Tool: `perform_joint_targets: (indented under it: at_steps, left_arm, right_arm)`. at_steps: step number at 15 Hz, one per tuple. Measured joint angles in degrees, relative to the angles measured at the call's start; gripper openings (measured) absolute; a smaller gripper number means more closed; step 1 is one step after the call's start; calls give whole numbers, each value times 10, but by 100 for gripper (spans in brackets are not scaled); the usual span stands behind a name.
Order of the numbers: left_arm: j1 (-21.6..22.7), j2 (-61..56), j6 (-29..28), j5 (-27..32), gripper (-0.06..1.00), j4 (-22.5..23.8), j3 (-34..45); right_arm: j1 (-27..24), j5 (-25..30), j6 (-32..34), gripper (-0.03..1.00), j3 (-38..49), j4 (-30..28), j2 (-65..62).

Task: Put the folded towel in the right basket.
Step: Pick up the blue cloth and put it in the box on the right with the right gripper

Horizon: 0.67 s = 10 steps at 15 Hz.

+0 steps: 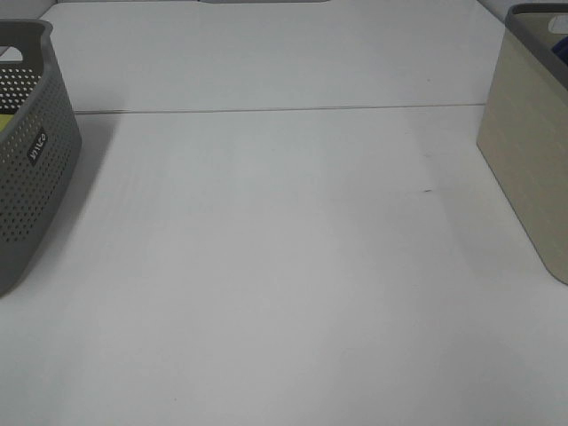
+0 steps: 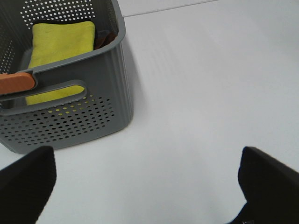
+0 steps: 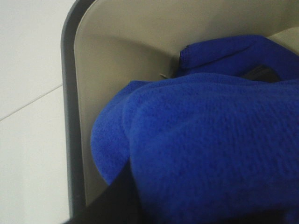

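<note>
Placing step, judged near done; right pincer [image 3: 119, 205] pressed together, pinching folded towel [image 3: 210, 149], which hangs inside right basket [image 3: 121, 56] by its wall; left pincer [image 2: 149, 186] spread, empty, over surface [image 2: 210, 93]; next likely: release, lift straight out.

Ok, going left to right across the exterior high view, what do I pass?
Grey perforated basket → bare white table → beige basket.
</note>
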Motion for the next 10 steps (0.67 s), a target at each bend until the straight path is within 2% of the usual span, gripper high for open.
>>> perform_joint_targets:
  at_steps: [10]
  left_arm:
    - [0, 0, 0, 0, 99, 0, 0]
  right_arm:
    - [0, 3, 0, 10, 0, -17, 1]
